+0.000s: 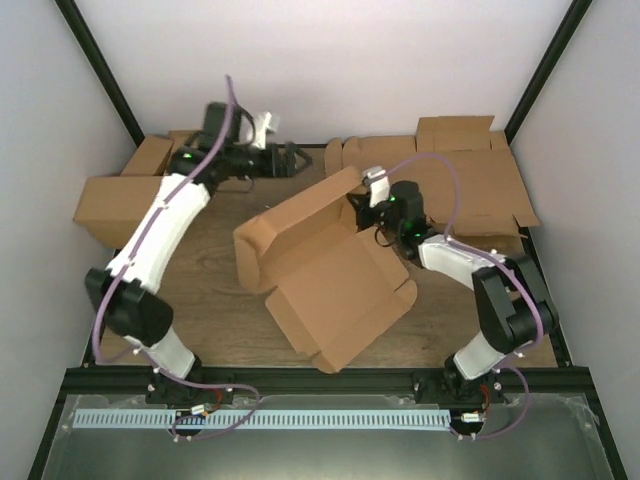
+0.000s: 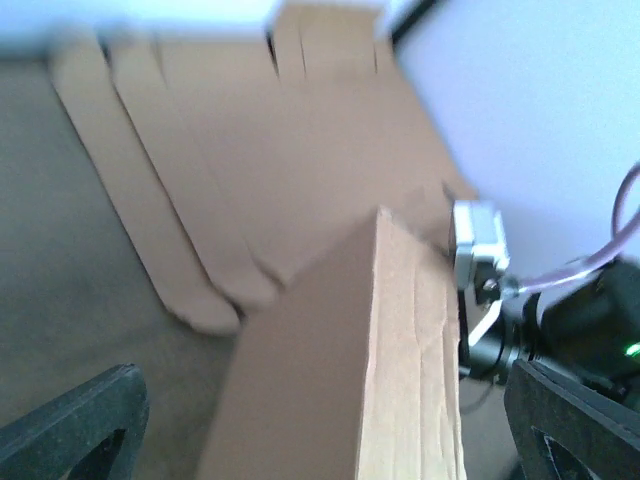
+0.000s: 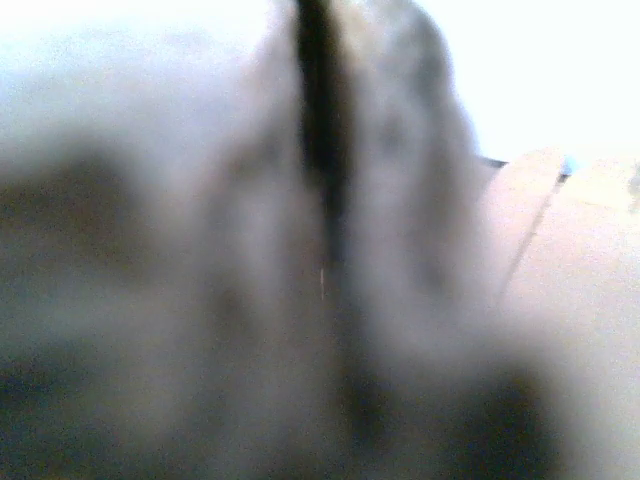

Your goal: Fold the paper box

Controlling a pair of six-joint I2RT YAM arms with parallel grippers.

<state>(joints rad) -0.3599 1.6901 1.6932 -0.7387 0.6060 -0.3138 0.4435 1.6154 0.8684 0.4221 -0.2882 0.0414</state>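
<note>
On the paper box [image 1: 335,285] — right hand [image 1: 364,197] touching, jaws shut.

Matt brown cardboard, rough along its cut edge, made up the paper box [image 1: 335,290]; the table [image 1: 210,305] showed dull wood grain, and the left arm [image 1: 165,225] wore smooth white plastic shells

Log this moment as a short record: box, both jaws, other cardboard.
box: mid-table, partly folded, one panel raised
left jaws: open, beyond the box's far-left side, apparently clear of it
right jaws: at the box's raised far edge; shut, wrist view blurred
other cardboard: sheets lying flat far right; cartons far left
</note>
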